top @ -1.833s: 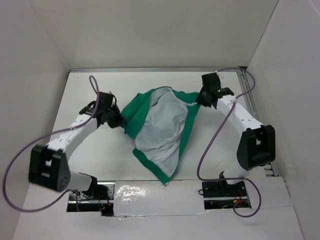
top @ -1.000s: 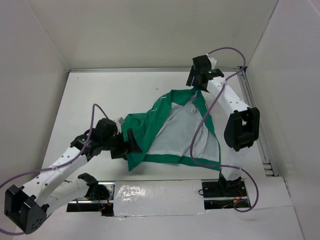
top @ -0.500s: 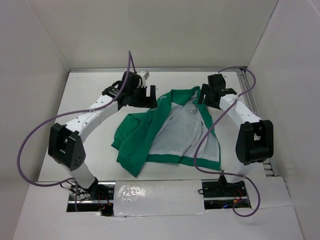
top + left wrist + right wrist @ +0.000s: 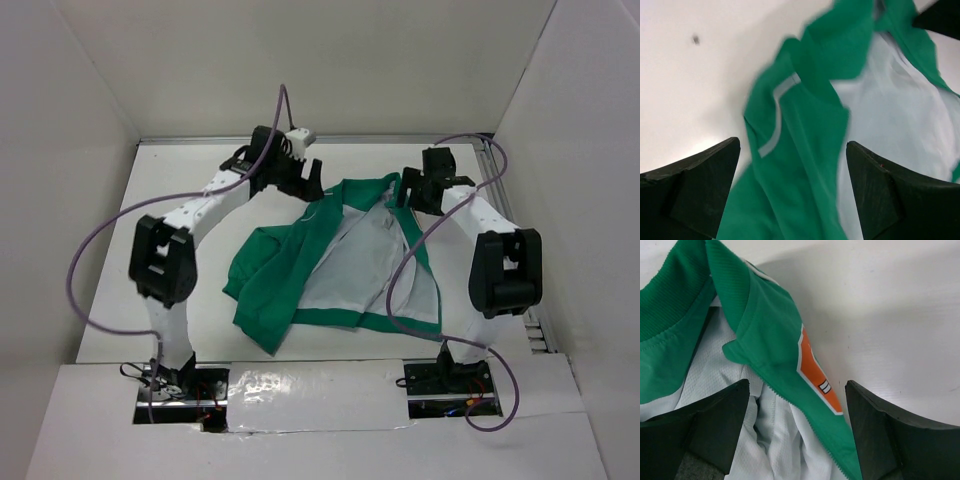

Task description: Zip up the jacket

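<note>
- The jacket (image 4: 275,270), small and green, lies in the middle of the white surface (image 4: 180,200), front open, collar (image 4: 365,188) at the far side and hem toward the arm bases.
- Its light grey lining (image 4: 350,260) faces up. The front panel on the left arm's side is bunched and folded over itself; the other lies flatter.
- Less than two seconds ago it hung crumpled between the two arms. It has since been laid down and spread out.
- The zip is not joined, and the wrist views do not show its slider.
- The left pincer (image 4: 308,182) has swung from the near left side of the jacket to the far collar corner. Its wrist view shows the fingers wide apart above a green fold with white piping (image 4: 775,125), holding nothing.
- The right pincer (image 4: 412,190) hovers at the opposite collar corner, fingers also spread, over the orange patch (image 4: 815,367); it too grips nothing.
- Judged from this, the jacket is released and roughly flat, but zipping has not begun: the two front edges probably need to be brought together first.
</note>
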